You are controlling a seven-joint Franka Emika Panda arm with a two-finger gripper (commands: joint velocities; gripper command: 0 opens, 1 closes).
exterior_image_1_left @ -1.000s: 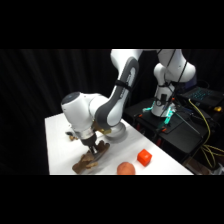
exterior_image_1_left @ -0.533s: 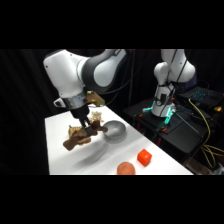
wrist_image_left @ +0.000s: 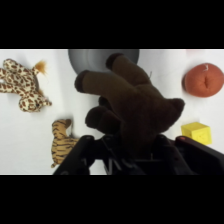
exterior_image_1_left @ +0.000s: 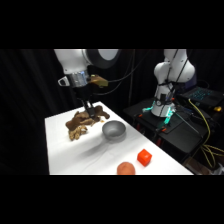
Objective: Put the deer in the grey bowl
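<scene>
The deer (exterior_image_1_left: 84, 120), dark brown, hangs in the air above the white table (exterior_image_1_left: 75, 155), just left of the grey bowl (exterior_image_1_left: 114, 130). My gripper (exterior_image_1_left: 90, 109) comes down from above and is shut on the deer's back. In the wrist view the deer (wrist_image_left: 131, 102) fills the centre. Only part of the grey bowl (wrist_image_left: 90, 57) shows past it at the top edge. The bowl looks empty in the side view.
A spotted toy animal (wrist_image_left: 21, 85) and a striped one (wrist_image_left: 62, 137) lie on the table. A red-orange ball (wrist_image_left: 204, 80) and a yellow cube (wrist_image_left: 197, 132) lie on the other side. A second arm (exterior_image_1_left: 170, 75) stands on a dark bench beyond the table.
My gripper has lifted the deer off the table and carried it up and toward the back, to a spot beside the bowl.
</scene>
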